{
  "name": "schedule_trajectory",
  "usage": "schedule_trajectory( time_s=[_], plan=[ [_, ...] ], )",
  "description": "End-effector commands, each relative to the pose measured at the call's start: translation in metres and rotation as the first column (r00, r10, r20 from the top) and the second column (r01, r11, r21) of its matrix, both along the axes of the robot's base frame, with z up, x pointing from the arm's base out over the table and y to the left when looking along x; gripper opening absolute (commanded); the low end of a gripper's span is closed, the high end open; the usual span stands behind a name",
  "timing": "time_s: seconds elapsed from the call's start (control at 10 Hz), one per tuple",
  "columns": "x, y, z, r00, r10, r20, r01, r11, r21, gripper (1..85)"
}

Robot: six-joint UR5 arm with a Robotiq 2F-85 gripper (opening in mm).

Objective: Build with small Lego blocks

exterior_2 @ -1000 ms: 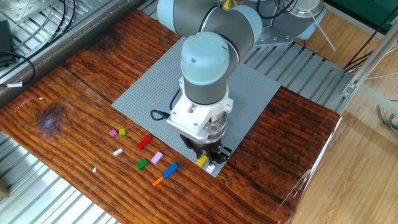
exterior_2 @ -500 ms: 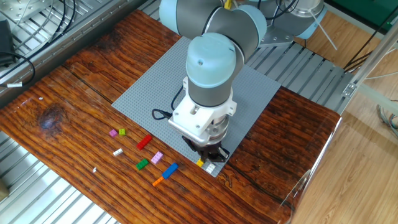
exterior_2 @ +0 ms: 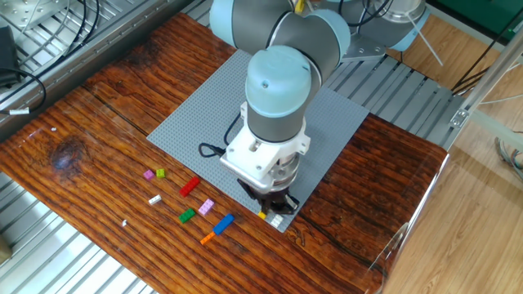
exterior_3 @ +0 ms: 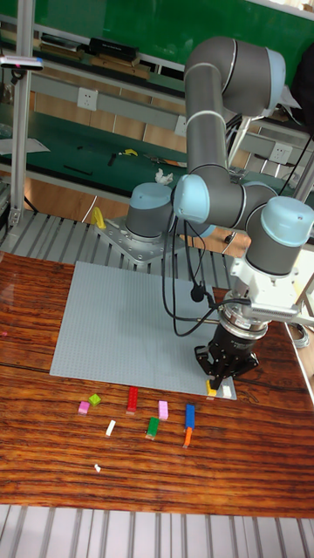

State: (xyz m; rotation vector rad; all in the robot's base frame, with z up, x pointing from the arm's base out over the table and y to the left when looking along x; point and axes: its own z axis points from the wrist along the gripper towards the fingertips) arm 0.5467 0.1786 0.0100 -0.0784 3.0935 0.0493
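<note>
Nearest me, on the dark reddish wooden bench (exterior_2: 98, 131), the loose small plastic Lego blocks lie in a scattered row: a tiny white brick (exterior_2: 154, 199), a green brick (exterior_2: 187, 216), an orange brick (exterior_2: 207, 238) touching end to end with a blue brick (exterior_2: 223, 222), a pale pink brick (exterior_2: 206, 207), a long red brick (exterior_2: 189, 186), and a magenta brick (exterior_2: 149, 174) just beside a lime one (exterior_2: 161, 172). All of them rest on the wood, off the plate.

Just beyond them lies the large grey studded baseplate (exterior_2: 196, 114). At its near corner my arm's black two-finger end effector (exterior_2: 274, 209) is pressed low over a small yellow brick (exterior_3: 211, 391), with a small white piece (exterior_3: 227, 392) right beside it on the plate's edge. The fingers appear closed together on top of the yellow brick, though the wrist hides the contact, so I cannot tell for sure.

I judge the step in hand to be seating the yellow brick onto the studs. Next, I would need to lift straight up, then fetch another loose brick.

Behind stand the arm's grey joints (exterior_3: 209, 196) and a cluttered green-backed shelf (exterior_3: 105, 52).
</note>
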Motion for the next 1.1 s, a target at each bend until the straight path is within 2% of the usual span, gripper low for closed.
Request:
schedule_trajectory(
  time_s=[0.0,0.1,0.3,0.5,0.6,0.7,0.8,1.0],
  plan=[
    [0.003,0.003,-0.011,1.000,-0.012,0.005,0.012,1.000,0.011,1.0],
    [0.001,0.000,-0.012,1.000,-0.010,0.002,0.010,1.000,-0.002,1.0],
    [-0.002,-0.004,-0.002,1.000,0.001,-0.013,-0.001,1.000,-0.006,1.0],
    [-0.007,-0.011,0.025,0.999,0.008,-0.045,-0.009,1.000,-0.015,1.0],
    [-0.006,-0.016,0.045,0.998,0.013,-0.056,-0.016,0.999,-0.037,1.0],
    [0.003,-0.018,0.057,0.999,0.032,-0.031,-0.033,0.998,-0.053,1.7],
    [0.011,-0.009,0.059,0.999,0.031,-0.007,-0.031,0.999,-0.020,1.7],
    [0.031,-0.014,0.060,0.998,0.058,0.038,-0.057,0.998,-0.025,2.3]
  ],
)
